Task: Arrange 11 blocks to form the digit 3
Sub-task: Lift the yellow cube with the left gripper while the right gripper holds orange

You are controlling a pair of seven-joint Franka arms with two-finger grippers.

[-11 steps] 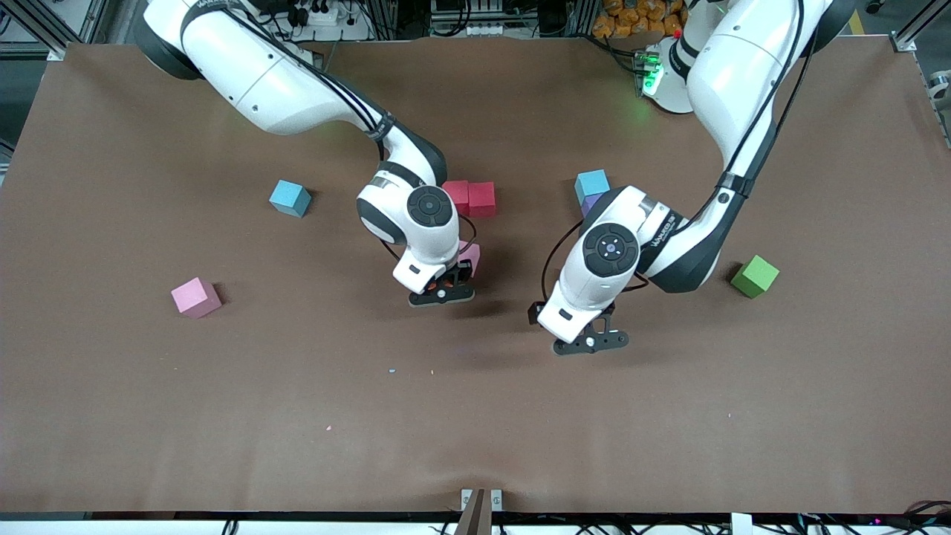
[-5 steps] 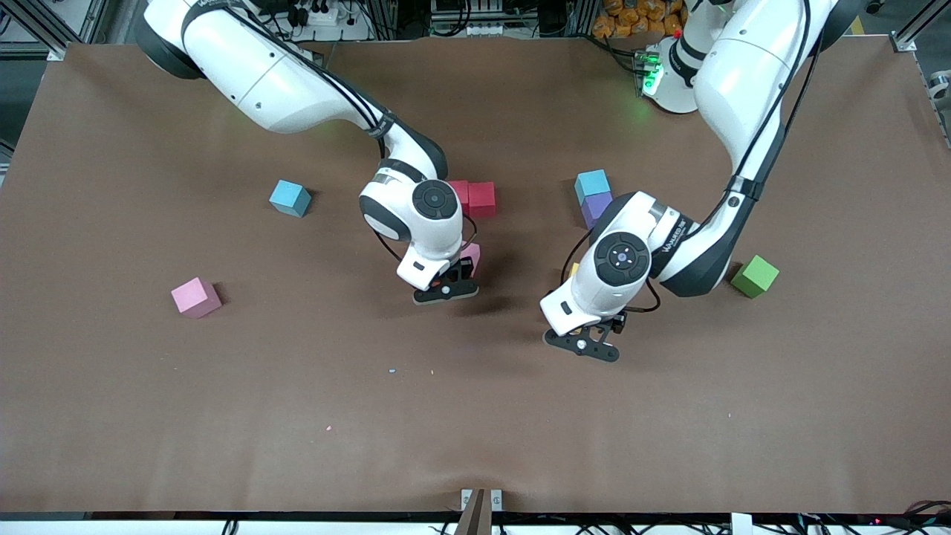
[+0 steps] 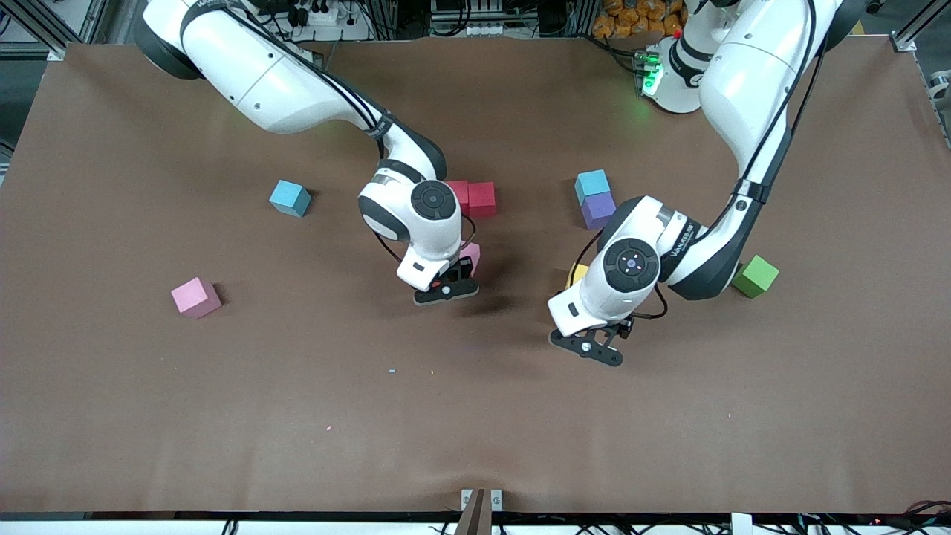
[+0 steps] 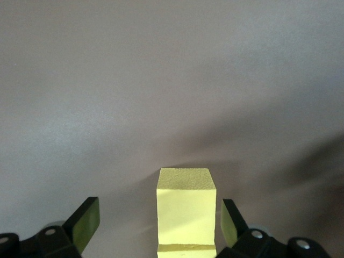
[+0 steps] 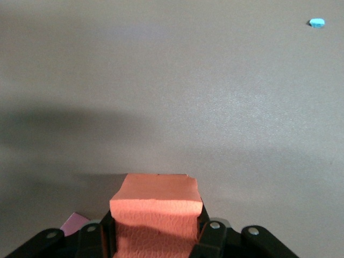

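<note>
Cubes counted in the front view: two red cubes point(image 3: 474, 196) touching side by side near mid-table; two pink, one point(image 3: 195, 296) alone toward the right arm's end and one point(image 3: 471, 256) partly hidden under the right wrist; one purple cube point(image 3: 599, 209) touching the nearer face of a blue cube point(image 3: 592, 183); a second blue cube point(image 3: 290, 198) toward the right arm's end; one green cube point(image 3: 755, 276) toward the left arm's end; one yellow cube point(image 3: 577, 275), its edge showing beside the left wrist. An orange cube point(image 5: 156, 207) appeared in the right wrist view only.

Lettering on the left forearm was not readable.

All cubes were matte foam, alike in size.

The right gripper point(image 3: 444, 291), low over mid-table, was clamped on the orange cube. The left gripper point(image 3: 591, 348) stood wide, its fingers point(image 4: 83, 223) apart from the yellow cube point(image 4: 185, 212) between them.
</note>
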